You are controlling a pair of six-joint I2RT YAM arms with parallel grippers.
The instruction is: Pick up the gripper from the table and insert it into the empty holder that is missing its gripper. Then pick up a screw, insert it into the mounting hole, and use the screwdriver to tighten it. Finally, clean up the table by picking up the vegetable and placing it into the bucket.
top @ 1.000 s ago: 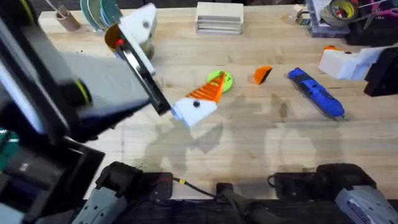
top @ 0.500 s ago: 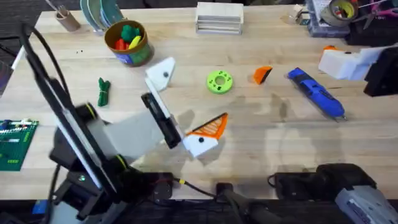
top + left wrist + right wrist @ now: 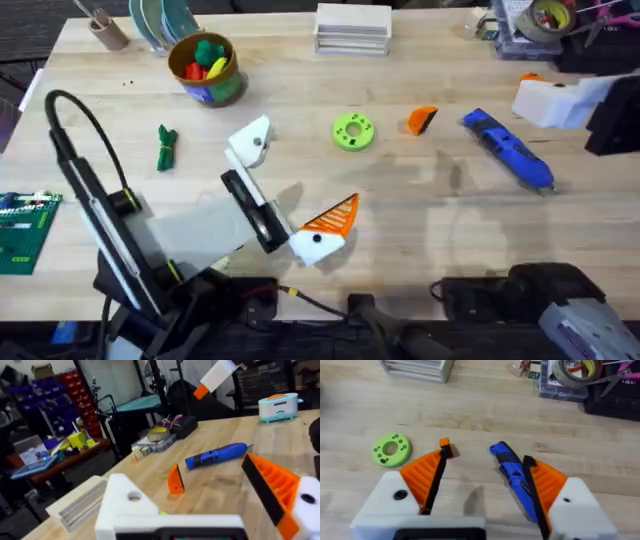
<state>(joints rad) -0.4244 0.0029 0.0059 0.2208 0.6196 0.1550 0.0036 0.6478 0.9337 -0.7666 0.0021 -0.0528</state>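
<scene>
- Currently the gripper (image 3: 422, 120), a loose orange wedge, lies mid-table, long axis toward 2 o'clock, dark end at 4 o'clock.
- The screwdriver (image 3: 508, 149) lies at 3 o'clock from it, tip toward 4 o'clock.
- The left gripper (image 3: 283, 190) gapes wide, empty; one finger is the bare white holder (image 3: 249, 143).
- The right gripper (image 3: 481, 491) is spread, empty.

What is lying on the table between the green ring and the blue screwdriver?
In the overhead view, the small loose orange gripper lies between the green ring and the screwdriver, touching neither.

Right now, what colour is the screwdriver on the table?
Blue. The screwdriver shows best in the overhead view, lying right of the loose orange gripper.
</scene>
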